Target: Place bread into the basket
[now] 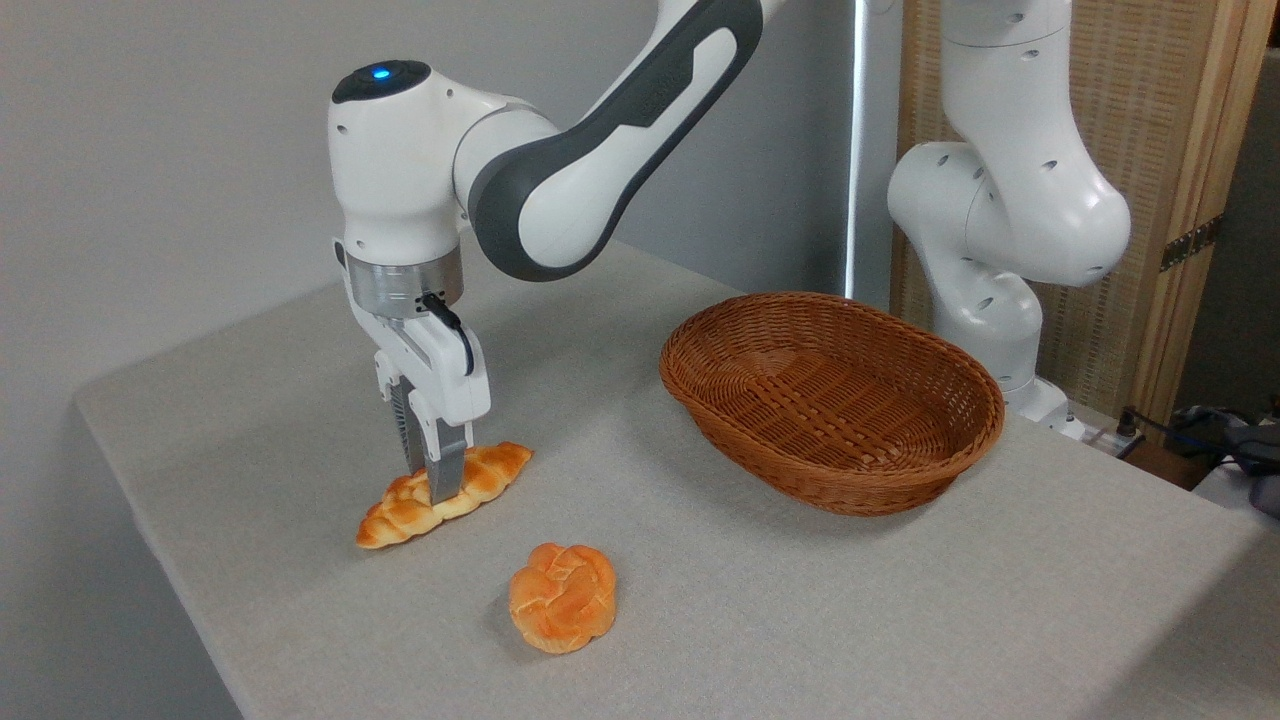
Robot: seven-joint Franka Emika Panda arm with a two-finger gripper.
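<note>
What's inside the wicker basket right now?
The wicker basket shows only bare woven floor and far wall. Its near rim hides a strip of floor. The braided loaf lies on the table at the gripper.

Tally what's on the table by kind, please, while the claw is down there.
Braided loaf: 1, with the claw down around its middle
Round knotted bun: 1
Wicker basket: 1, nothing in it
Total: 3

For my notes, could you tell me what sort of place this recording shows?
Probably a robotics lab or test room, not a kitchen: a white robot arm stands at a cloth-covered table against a bare grey wall, cables trail at the right, and the loaf looks like a prop.
</note>
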